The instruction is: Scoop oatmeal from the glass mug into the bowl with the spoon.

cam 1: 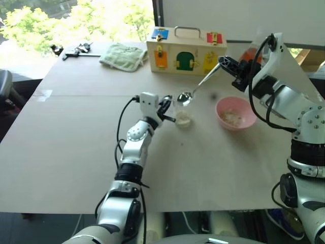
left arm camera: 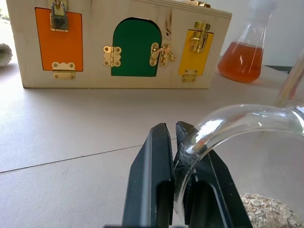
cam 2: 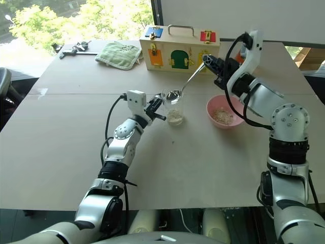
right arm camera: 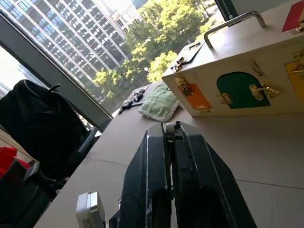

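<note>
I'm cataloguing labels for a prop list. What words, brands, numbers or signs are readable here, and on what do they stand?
No readable text in any view.
Wooden latch box: coloured doors, brass latches and a padlock, no lettering.
Flask of orange liquid: no label or markings.
Glass mug, pink bowl, spoon, green cloth: all unmarked.

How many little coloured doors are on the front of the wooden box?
3 on the wooden box: an orange door with a padlock, a green arched door in the middle, and a yellow door. Other sides may hide more.
</note>
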Controlling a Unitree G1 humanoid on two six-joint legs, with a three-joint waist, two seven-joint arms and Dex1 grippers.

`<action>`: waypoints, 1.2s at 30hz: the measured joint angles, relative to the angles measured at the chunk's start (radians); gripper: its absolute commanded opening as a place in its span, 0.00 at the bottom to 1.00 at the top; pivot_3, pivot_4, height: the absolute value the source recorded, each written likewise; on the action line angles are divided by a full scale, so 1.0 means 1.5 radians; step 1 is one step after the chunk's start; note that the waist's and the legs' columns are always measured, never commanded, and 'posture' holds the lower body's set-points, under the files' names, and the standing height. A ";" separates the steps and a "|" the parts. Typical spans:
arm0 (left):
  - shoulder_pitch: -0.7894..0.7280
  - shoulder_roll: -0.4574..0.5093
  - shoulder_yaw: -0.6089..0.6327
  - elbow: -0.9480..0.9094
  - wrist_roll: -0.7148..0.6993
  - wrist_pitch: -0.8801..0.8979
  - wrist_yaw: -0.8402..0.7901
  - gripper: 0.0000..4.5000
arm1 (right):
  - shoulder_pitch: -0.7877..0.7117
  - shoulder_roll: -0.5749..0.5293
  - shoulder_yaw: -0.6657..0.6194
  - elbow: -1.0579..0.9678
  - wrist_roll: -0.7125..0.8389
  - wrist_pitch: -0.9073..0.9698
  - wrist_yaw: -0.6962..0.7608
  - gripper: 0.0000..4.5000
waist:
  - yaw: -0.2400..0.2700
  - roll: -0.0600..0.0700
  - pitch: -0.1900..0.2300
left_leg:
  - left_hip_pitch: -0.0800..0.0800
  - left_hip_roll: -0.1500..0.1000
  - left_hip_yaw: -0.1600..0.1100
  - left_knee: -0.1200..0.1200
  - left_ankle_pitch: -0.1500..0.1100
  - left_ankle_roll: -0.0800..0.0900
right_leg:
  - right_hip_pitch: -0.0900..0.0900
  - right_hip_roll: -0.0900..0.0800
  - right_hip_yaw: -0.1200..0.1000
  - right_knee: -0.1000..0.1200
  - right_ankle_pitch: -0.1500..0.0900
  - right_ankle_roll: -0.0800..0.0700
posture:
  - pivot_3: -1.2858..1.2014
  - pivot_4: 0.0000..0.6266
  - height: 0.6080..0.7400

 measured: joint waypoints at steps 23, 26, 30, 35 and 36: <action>0.026 0.024 0.001 -0.022 -0.007 0.029 -0.007 0.47 | 0.215 0.025 -0.101 -0.080 0.108 0.002 0.089 1.00 | -0.003 0.000 0.000 | 0.000 0.000 -0.001 -0.001 0.000 0.000 | 0.000 0.000 0.000 0.000 0.000 0.000 | 0.52 0.24 1.00; 0.026 0.030 0.002 -0.022 -0.006 0.030 -0.005 0.77 | 0.250 0.022 -0.097 -0.108 0.125 0.010 0.106 1.00 | -0.003 0.000 0.000 | 0.000 0.000 -0.002 -0.001 0.000 0.000 | 0.000 0.000 0.001 0.000 0.000 0.000 | 0.52 0.24 1.00; 0.045 0.039 0.002 -0.050 -0.006 0.036 -0.005 0.85 | 0.301 0.012 -0.095 -0.143 0.151 0.015 0.151 1.00 | 0.000 0.000 0.000 | 0.000 0.000 -0.003 -0.001 0.000 0.000 | 0.000 0.000 0.000 -0.001 0.000 0.000 | 0.52 0.24 1.00; 0.112 0.079 0.002 -0.155 -0.011 0.076 -0.023 0.85 | 0.381 -0.039 -0.098 -0.196 0.181 0.024 0.230 1.00 | 0.001 0.000 0.000 | 0.000 0.000 -0.003 -0.001 0.000 0.001 | 0.000 0.000 0.001 -0.001 0.000 0.000 | 0.52 0.24 1.00; 0.134 0.091 0.002 -0.192 -0.018 0.089 -0.031 0.85 | 0.402 -0.060 -0.097 -0.217 0.176 0.030 0.254 1.00 | 0.002 0.000 0.000 | 0.000 0.000 -0.004 -0.001 -0.001 0.001 | 0.000 0.000 0.001 -0.001 0.000 0.000 | 0.52 0.24 1.00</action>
